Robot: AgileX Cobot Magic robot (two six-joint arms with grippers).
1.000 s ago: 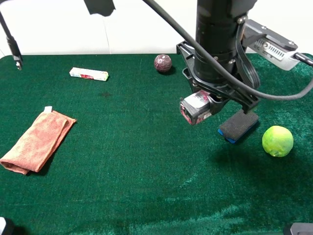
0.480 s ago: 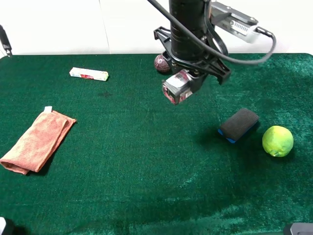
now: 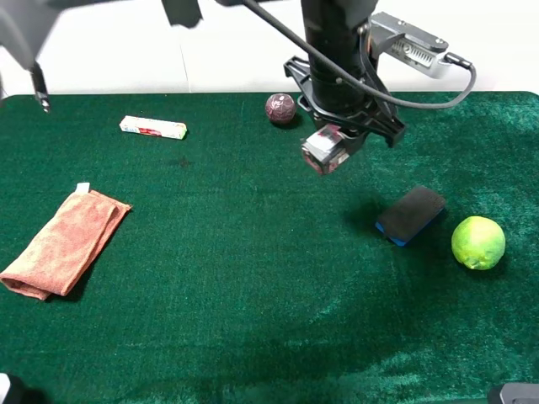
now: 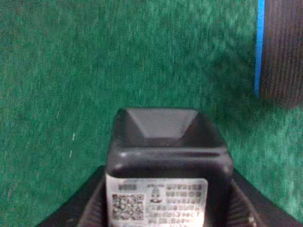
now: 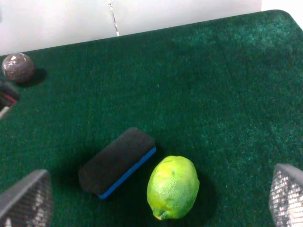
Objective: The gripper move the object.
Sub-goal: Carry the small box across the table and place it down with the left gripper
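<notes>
The small dark grey box (image 3: 327,150) with a white label and a reddish end face hangs above the green cloth in my left gripper (image 3: 333,141), which is shut on it. This arm reaches across the middle, just right of the dark ball. In the left wrist view the box (image 4: 165,156) fills the lower middle between the black fingers (image 4: 87,212). My right gripper (image 5: 158,189) is open and empty, and its fingers (image 5: 26,198) frame the lime and the sponge from above.
A black-and-blue sponge (image 3: 411,215) and a lime (image 3: 477,242) lie at the right. A dark red ball (image 3: 280,108) and a long white-and-red box (image 3: 152,127) lie at the back. A folded orange cloth (image 3: 66,242) lies at the left.
My left gripper has carried the box away from a spot left of and in front of the sponge, first to the back left, then slightly back to the right. The things on the table have not moved.
</notes>
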